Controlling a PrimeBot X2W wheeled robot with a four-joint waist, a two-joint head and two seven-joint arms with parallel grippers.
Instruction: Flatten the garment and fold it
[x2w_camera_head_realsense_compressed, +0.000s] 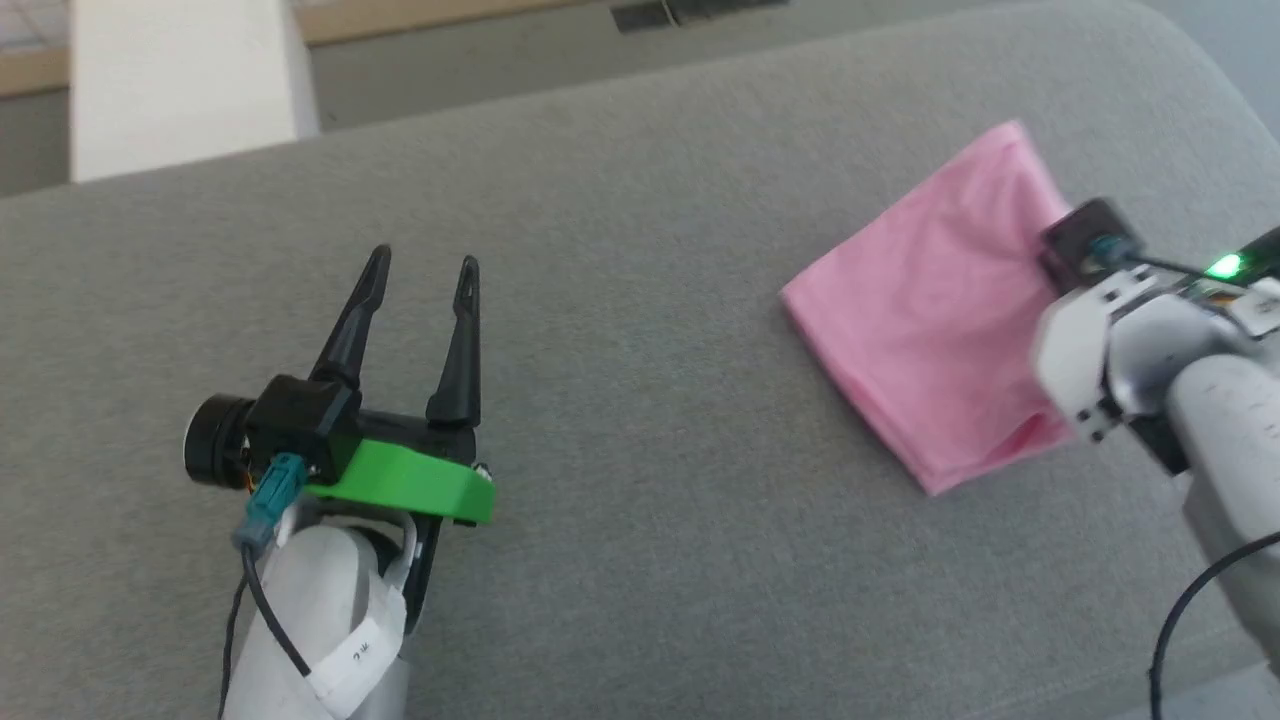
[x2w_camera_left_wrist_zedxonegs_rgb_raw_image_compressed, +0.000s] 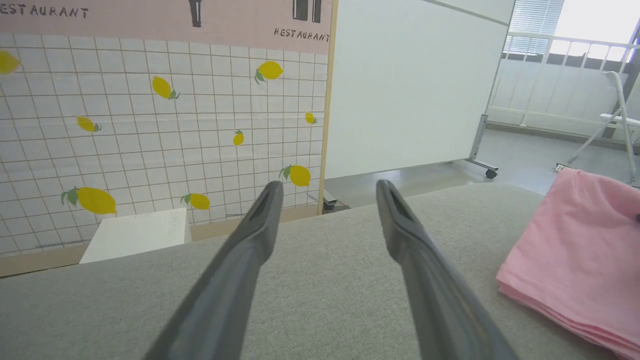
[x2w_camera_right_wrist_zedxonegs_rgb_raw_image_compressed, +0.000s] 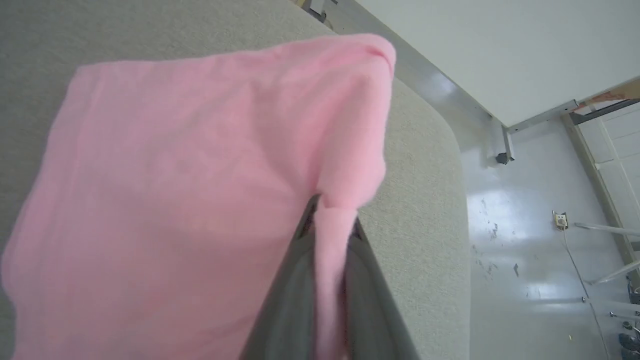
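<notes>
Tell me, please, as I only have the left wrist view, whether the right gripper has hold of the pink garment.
Observer: Yes, the right gripper is shut on a pinched fold at one edge of the garment.
Operator: Does the cloth lie flat at that spot?
Observer: No, it is bunched into a ridge running away from the grip toward the far corner; the rest looks smooth.

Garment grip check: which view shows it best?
Right wrist view: the garment is pinched between the right gripper's shut jaws. Head view hides that behind the wrist; left wrist view catches its layered edge.
</notes>
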